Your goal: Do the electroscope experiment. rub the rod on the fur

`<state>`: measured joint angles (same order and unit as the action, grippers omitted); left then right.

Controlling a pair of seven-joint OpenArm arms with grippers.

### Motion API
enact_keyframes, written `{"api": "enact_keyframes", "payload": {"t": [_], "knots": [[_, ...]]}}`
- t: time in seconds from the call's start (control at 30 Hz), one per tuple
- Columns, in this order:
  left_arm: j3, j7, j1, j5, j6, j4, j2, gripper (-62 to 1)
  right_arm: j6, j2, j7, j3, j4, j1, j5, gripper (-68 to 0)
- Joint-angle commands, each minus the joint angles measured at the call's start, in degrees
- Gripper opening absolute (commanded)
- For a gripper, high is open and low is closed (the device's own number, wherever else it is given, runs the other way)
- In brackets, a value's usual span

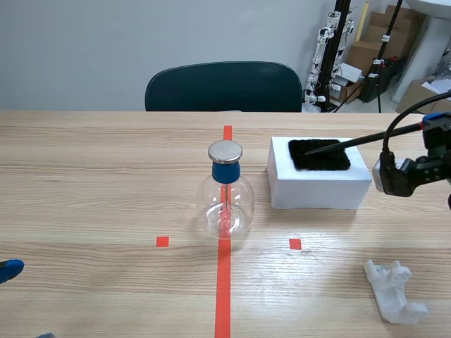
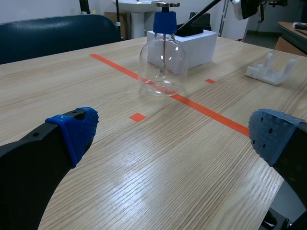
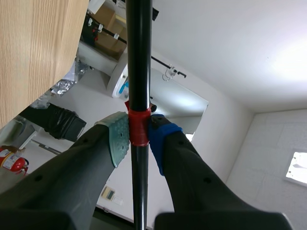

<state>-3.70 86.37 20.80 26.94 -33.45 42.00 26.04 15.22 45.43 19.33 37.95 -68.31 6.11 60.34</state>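
Scene view: the rod [image 1: 356, 141] is seen as a long, thin black stick, slanting down from the picture's right toward the fur [image 1: 319, 155]. Its tip lies over the fur's left part; whether contact is actually made cannot be told. The rod is judged to be light, stiff and smooth (a slick plastic sort, most likely), so some slip or twist in the grasp is to be expected if it is pressed hard sideways. It is best held near one end, so that a long free length is left for rubbing. The fur, a flat black patch, is judged soft and yielding. It is set in the top of a white block [image 1: 320, 189], which looks light and could be pushed along the table [image 1: 106, 176] by a heavy stroke.

In the right wrist view the right gripper [image 3: 139, 136] is clenched on the rod, the two pads pressed against it from either side at a band of red tape [image 3: 139, 129]. That tape may well give extra friction.

Beside the block, to its left, the electroscope [image 1: 225, 201] stands upright on the red line: a clear glass flask with a blue collar and a metal cap, to be treated as fragile. A white plastic stand [image 1: 394, 290] lies nearer the robot, well apart from the block. The left gripper [image 2: 175, 136] is spread wide low over the table, nothing between its fingers, well short of the electroscope.
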Motion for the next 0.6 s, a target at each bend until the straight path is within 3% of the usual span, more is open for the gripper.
{"api": "enact_keyframes", "payload": {"t": [0.0, 0.17, 0.43, 0.57], "knots": [[-0.07, 2.66, 0.13, -0.57, -0.13, 0.92, 0.50, 1.4, -0.22, 4.00, 0.85, -0.66, -0.57, 0.70, -1.07, -63.8], [-0.07, 2.66, 0.13, -0.57, -0.13, 0.92, 0.50, 1.4, -0.22, 5.95, 0.39, -0.66, -0.50, 0.70, -3.10, -63.8], [-0.07, 2.66, 0.13, -0.57, -0.13, 0.92, 0.50, 1.4, -0.22, 0.57, 1.57, -0.66, -0.52, 0.72, 1.20, -63.8], [-0.07, 2.66, 0.13, -0.57, -0.13, 0.92, 0.50, 1.4, -0.22, 1.81, 2.19, -0.66, -0.50, 0.74, 0.04, -63.8]]}}
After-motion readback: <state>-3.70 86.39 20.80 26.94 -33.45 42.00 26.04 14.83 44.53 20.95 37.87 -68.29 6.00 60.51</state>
